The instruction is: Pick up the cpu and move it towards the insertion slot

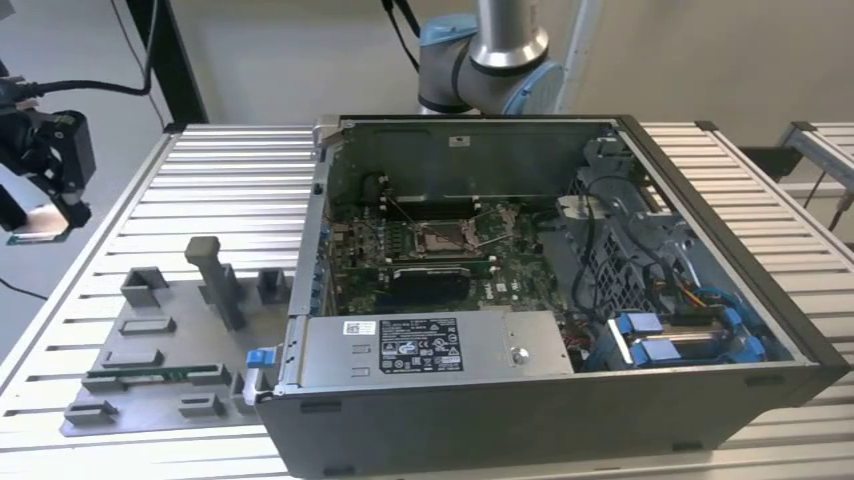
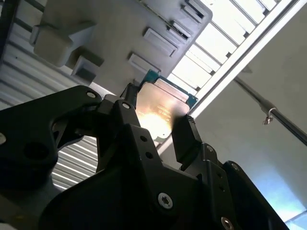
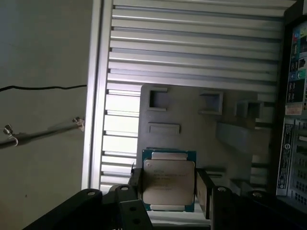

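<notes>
Outside the computer case (image 1: 534, 425), the gripper (image 3: 170, 191) clamps one cpu (image 3: 169, 182) between its two fingers. One insertion slot (image 1: 441, 237) lies inside the case.

- Open computer case (image 1: 467, 150) sits on the slatted table (image 1: 227, 190), toward the exterior view's right.
- Insertion slot (image 1: 441, 237) lies inside it, mid-board.
- Fixture plate (image 1: 160, 345) lies just beside the case, on the exterior view's left.
- Arm base (image 1: 487, 60) stands behind the case.
- Gripper (image 1: 40, 205) hangs off the table's left edge, with the cpu (image 3: 169, 188) between its fingers.
</notes>
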